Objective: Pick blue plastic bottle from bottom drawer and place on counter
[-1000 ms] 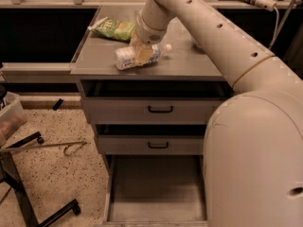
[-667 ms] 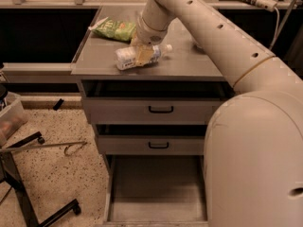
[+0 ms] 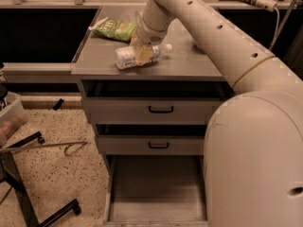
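One green snack bag (image 3: 112, 29) lies at the counter's (image 3: 189, 63) ten o'clock. At its four o'clock, the blue plastic bottle (image 3: 124, 59) lies sideways on the counter, with the gripper (image 3: 144, 56) clamped across its middle. Bottom drawer (image 3: 156, 188), at six o'clock, is pulled out, bare floor showing.

Green snack bag (image 3: 112, 29), two black-handled upper drawers (image 3: 161, 113), speckled floor (image 3: 61, 174), black wheeled stand (image 3: 16, 186), perhaps a plastic bin (image 3: 10, 118)

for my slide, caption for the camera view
Tool at the bottle lying on the counter near a green bag; bottom drawer open below
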Available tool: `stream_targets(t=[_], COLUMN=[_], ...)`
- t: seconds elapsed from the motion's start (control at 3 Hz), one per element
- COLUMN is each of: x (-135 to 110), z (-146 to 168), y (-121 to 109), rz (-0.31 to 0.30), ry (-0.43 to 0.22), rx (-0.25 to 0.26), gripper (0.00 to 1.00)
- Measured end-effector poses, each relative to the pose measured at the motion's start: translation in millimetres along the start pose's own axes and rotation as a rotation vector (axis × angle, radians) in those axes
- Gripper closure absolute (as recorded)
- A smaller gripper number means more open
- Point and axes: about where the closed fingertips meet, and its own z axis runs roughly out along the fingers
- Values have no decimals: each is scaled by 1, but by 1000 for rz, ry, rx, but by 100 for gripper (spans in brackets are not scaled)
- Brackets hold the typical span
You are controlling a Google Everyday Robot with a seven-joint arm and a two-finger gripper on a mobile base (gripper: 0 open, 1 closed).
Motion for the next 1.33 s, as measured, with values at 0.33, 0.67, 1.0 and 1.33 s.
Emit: stream_targets(t=[0.33,0.67,1.0,1.33], x=[0,0,1,28], z=[0,0,0,-32], y=[0,0,0,-10], rz=[0,0,2,54], ry=[0,0,0,26], rx=[0,0,1,78], gripper=[11,0,0,0])
